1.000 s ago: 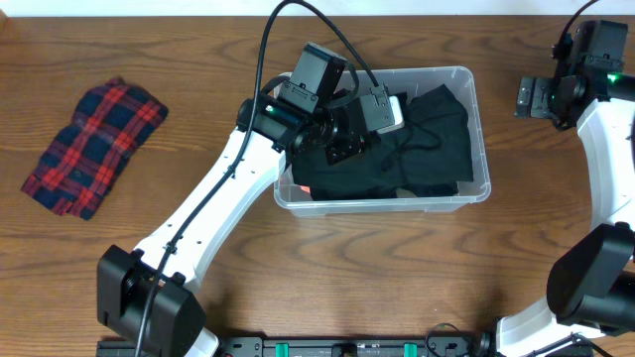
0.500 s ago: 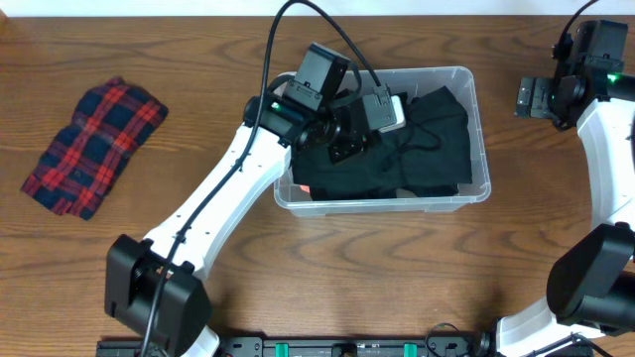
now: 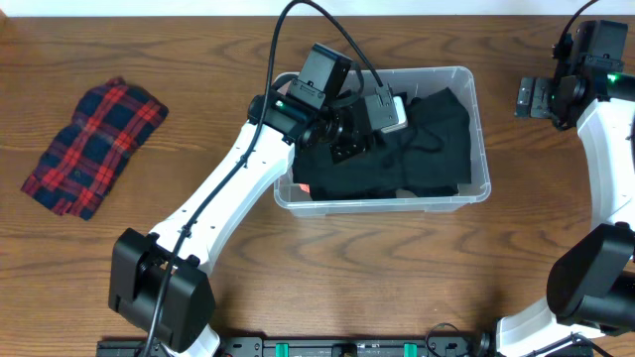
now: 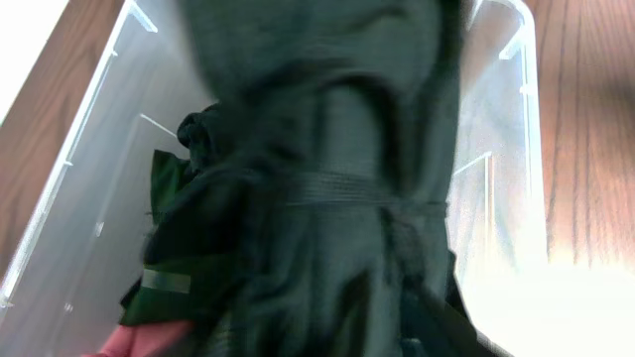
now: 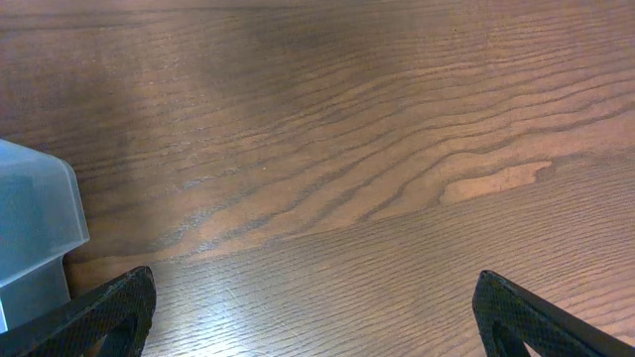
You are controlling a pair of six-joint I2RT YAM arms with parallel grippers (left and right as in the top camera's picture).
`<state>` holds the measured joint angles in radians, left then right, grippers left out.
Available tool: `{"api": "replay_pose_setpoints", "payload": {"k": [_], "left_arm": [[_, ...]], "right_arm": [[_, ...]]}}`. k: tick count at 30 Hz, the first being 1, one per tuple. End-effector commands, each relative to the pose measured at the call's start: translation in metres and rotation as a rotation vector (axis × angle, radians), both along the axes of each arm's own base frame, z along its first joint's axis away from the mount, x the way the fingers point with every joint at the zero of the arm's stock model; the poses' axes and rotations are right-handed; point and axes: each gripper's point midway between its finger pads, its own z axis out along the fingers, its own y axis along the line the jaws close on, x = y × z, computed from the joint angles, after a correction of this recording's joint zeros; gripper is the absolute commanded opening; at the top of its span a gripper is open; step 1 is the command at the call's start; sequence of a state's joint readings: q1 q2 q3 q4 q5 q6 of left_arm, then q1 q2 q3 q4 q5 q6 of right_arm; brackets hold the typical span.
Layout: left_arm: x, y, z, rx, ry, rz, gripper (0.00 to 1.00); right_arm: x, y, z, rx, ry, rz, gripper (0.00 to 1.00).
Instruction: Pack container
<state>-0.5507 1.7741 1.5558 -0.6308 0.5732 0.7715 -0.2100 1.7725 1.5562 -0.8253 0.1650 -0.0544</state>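
Our left arm point(image 3: 226, 190) slants into the container point(image 3: 480, 149), left gripper point(image 3: 349, 145) over black clothing point(image 3: 432, 149), its opening untellable; the right gripper point(image 5: 317, 312) hangs spread wide.

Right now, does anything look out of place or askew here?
One thing: the red plaid cloth lies folded on the table, well left of the container, unpacked. The dark clothes inside are bunched, not flat. No spill or damage visible.
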Motion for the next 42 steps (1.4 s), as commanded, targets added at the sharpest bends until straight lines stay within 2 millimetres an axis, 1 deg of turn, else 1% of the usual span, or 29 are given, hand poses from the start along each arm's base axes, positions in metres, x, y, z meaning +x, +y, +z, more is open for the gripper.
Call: {"api": "replay_pose_setpoints", "payload": {"k": [1,3,4,8,12,14,15,16,18,19,20,22,23,24,29,33,38,40,42], "left_arm": [[0.005,0.001,-0.010,0.034,0.000,0.019,0.77],[0.014,0.003,-0.008,0.048,-0.040,0.045,0.81],[0.020,0.004,-0.005,0.050,-0.071,0.060,0.86],[0.041,0.005,0.016,0.023,-0.171,0.136,0.96],[0.061,0.010,0.047,-0.027,-0.263,0.254,0.96],[0.066,0.011,0.057,-0.050,-0.286,0.288,0.96],[0.068,0.010,0.059,-0.061,-0.288,0.297,0.91],[0.069,0.010,0.061,-0.066,-0.294,0.298,0.81],[0.071,0.011,0.061,-0.058,-0.302,0.310,0.55],[0.073,0.013,0.060,-0.050,-0.306,0.319,0.45],[0.074,0.014,0.059,-0.043,-0.311,0.328,0.39],[0.078,0.018,0.059,-0.031,-0.325,0.351,0.35],[0.081,0.019,0.058,-0.026,-0.330,0.360,0.29],[0.083,0.021,0.058,-0.024,-0.335,0.367,0.28],[0.098,0.027,0.048,-0.008,-0.341,0.412,0.27],[0.113,0.032,0.029,0.010,-0.322,0.441,0.26],[0.130,0.038,-0.006,0.043,-0.285,0.464,0.25],[0.136,0.041,-0.025,0.065,-0.262,0.470,0.25],[0.141,0.044,-0.048,0.092,-0.231,0.476,0.25]], "right_arm": [[0.002,0.000,0.013,0.001,-0.035,-0.014,0.99],[0.002,0.000,0.013,0.001,-0.035,-0.014,0.99],[0.002,0.000,0.013,0.001,-0.035,-0.014,0.99],[0.002,0.000,0.013,0.001,-0.035,-0.014,0.99],[0.002,0.000,0.013,0.001,-0.035,-0.014,0.99],[0.002,0.000,0.013,0.001,-0.035,-0.014,0.99],[0.002,0.000,0.013,0.001,-0.035,-0.014,0.99],[0.002,0.000,0.013,0.001,-0.035,-0.014,0.99],[0.002,0.000,0.013,0.001,-0.035,-0.014,0.99],[0.002,0.000,0.013,0.001,-0.035,-0.014,0.99],[0.002,0.000,0.013,0.001,-0.035,-0.014,0.99],[0.002,0.000,0.013,0.001,-0.035,-0.014,0.99],[0.002,0.000,0.013,0.001,-0.035,-0.014,0.99],[0.002,0.000,0.013,0.001,-0.035,-0.014,0.99],[0.002,0.000,0.013,0.001,-0.035,-0.014,0.99],[0.002,0.000,0.013,0.001,-0.035,-0.014,0.99],[0.002,0.000,0.013,0.001,-0.035,-0.014,0.99],[0.002,0.000,0.013,0.001,-0.035,-0.014,0.99],[0.002,0.000,0.013,0.001,-0.035,-0.014,0.99]]}}
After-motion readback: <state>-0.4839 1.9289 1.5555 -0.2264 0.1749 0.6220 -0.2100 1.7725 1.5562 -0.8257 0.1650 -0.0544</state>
